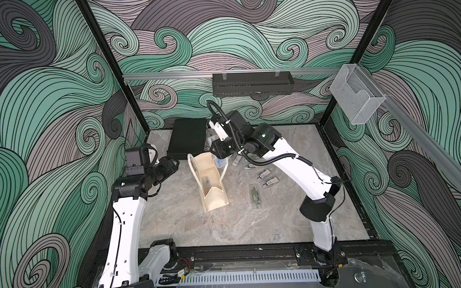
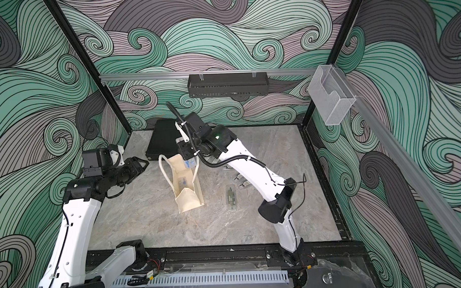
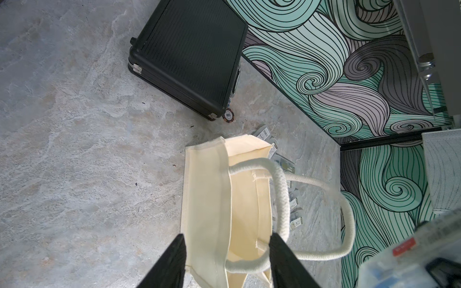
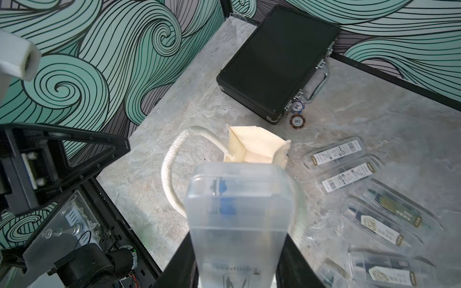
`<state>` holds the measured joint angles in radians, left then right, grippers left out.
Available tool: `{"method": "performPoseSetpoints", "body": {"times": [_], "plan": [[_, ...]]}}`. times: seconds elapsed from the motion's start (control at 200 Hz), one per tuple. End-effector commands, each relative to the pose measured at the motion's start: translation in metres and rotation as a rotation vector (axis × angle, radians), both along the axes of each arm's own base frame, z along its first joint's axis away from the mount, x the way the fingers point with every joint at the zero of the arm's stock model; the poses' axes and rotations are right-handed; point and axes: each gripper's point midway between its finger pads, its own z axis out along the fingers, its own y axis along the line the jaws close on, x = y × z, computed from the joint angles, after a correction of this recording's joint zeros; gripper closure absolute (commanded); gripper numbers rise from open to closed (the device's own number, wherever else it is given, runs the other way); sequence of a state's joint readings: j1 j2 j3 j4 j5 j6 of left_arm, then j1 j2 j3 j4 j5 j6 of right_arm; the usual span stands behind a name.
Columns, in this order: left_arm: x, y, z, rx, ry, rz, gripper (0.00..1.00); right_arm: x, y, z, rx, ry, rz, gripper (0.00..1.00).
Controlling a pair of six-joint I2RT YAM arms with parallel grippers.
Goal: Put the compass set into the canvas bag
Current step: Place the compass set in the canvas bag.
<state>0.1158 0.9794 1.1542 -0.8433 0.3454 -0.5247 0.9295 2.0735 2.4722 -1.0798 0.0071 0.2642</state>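
Compass set [image 4: 239,219]: clear case over the canvas bag [image 1: 212,187] mouth; contents blur to a blue shape.
Right gripper [image 4: 237,260]: clamped on the compass set, fingers mostly hidden behind it.
Left gripper [image 3: 227,238]: jaws apart, empty, beside the bag.
Bag interior: 1 faint packet [image 1: 205,181] inside.
Loose cases [image 4: 336,154]: several hidden behind right arm in both top views.

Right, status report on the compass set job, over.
Left gripper jaws open, empty, beside canvas bag. Right gripper shut on clear compass case, at bag mouth, not yet in. Rope handle loops beside the mouth, may snag.
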Motion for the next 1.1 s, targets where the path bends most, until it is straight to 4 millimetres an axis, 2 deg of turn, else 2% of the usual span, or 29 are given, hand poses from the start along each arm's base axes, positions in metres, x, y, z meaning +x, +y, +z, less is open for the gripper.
{"method": "performPoseSetpoints", "body": {"times": [0.0, 0.17, 0.46, 0.766, 0.846, 0.986, 1.096], "plan": [[-0.002, -0.004, 0.007, -0.019, -0.033, -0.015, 0.44, -0.001, 0.017, -0.033, -0.07, 0.03, 0.038, 0.58], [-0.007, -0.002, 0.008, -0.002, -0.036, -0.015, 0.44, 0.011, 0.028, -0.072, -0.108, 0.089, -0.011, 0.57], [-0.01, -0.002, 0.008, 0.011, -0.034, -0.023, 0.44, 0.014, 0.033, -0.136, -0.191, 0.201, -0.062, 0.56], [-0.01, -0.006, 0.005, -0.009, -0.032, -0.039, 0.44, 0.019, 0.033, -0.181, -0.255, 0.257, -0.111, 0.55], [-0.01, -0.007, 0.003, -0.016, -0.028, -0.041, 0.44, 0.021, 0.031, -0.188, -0.269, 0.262, -0.126, 0.54], [-0.011, -0.008, 0.0, -0.019, -0.02, -0.041, 0.44, 0.021, 0.032, -0.187, -0.262, 0.263, -0.126, 0.51], [-0.011, -0.008, 0.0, -0.022, -0.022, -0.043, 0.44, 0.021, 0.033, -0.177, -0.247, 0.254, -0.122, 0.4]]}}
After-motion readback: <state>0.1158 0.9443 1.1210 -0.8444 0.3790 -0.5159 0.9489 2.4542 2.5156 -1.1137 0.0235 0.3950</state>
